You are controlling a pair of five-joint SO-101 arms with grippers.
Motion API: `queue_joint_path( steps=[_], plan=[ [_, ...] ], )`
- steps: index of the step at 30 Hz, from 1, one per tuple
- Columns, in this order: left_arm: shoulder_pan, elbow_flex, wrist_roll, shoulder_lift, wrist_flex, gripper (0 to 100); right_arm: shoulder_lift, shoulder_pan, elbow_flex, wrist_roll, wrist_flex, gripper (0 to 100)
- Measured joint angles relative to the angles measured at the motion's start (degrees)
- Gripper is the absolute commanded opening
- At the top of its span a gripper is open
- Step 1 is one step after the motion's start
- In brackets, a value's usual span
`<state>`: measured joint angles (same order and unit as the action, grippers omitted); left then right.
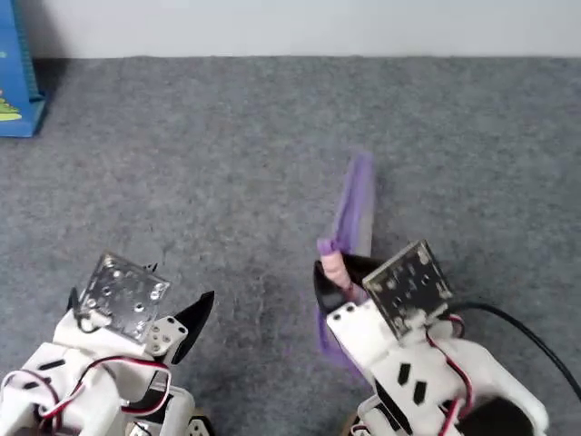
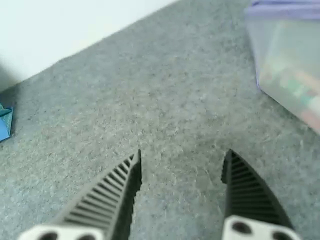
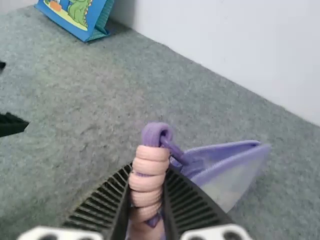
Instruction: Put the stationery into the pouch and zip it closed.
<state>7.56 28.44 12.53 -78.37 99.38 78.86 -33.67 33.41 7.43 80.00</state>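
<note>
At the lower right of the high view, the right arm (image 1: 413, 368) has its jaws pressed together on the pink coiled zip pull (image 1: 336, 266) of the pouch (image 1: 356, 195). The right wrist view shows this closely: the ribbed black jaws clamp the pull (image 3: 147, 182) from both sides, and a purple loop at its top joins it to the pouch's zip edge. The pouch (image 3: 225, 167) is purple along its edge with a clear side. In the high view it shows edge-on as a narrow strip running from the jaws up toward the middle of the frame, over the grey carpeted surface (image 1: 227, 154). Whether the zip is fully shut cannot be told.

At the lower left of the high view, the left arm (image 1: 100, 354) sits low with its jaws spread and nothing between them, well apart from the pouch. Its wrist view shows the two black jaws open over the bare surface (image 2: 150, 100), with the pouch (image 2: 287, 55) beyond them. Blurred coloured stationery (image 2: 295, 90) shows through its clear wall.

A blue box (image 1: 14, 91) stands at the upper left edge of the high view, against the white wall.
</note>
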Motion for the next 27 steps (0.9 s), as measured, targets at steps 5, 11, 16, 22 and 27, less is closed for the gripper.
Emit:
queue_joint_path(
  steps=[5, 11, 16, 22, 27],
  plan=[
    [-0.2, 0.8, 0.2, 0.0, 0.0, 25, 0.4, 2.8, -0.1, 1.7, 1.1, 0.8],
    [-0.4, 0.8, 0.2, 0.0, 0.0, 25, 0.4, 13.5, -0.8, 4.3, 0.8, 0.8],
    [-0.4, 0.8, 0.2, 0.0, 0.0, 25, 0.4, 15.8, -0.6, 4.4, -1.6, 0.8],
    [-0.4, 0.8, 0.2, 0.0, 0.0, 25, -0.6, 16.3, -0.4, -5.6, -11.3, 0.8],
    [-0.4, 0.8, -1.5, 0.0, 0.0, 32, -0.5, 11.4, -0.3, -12.0, -18.3, 0.8]
  ],
)
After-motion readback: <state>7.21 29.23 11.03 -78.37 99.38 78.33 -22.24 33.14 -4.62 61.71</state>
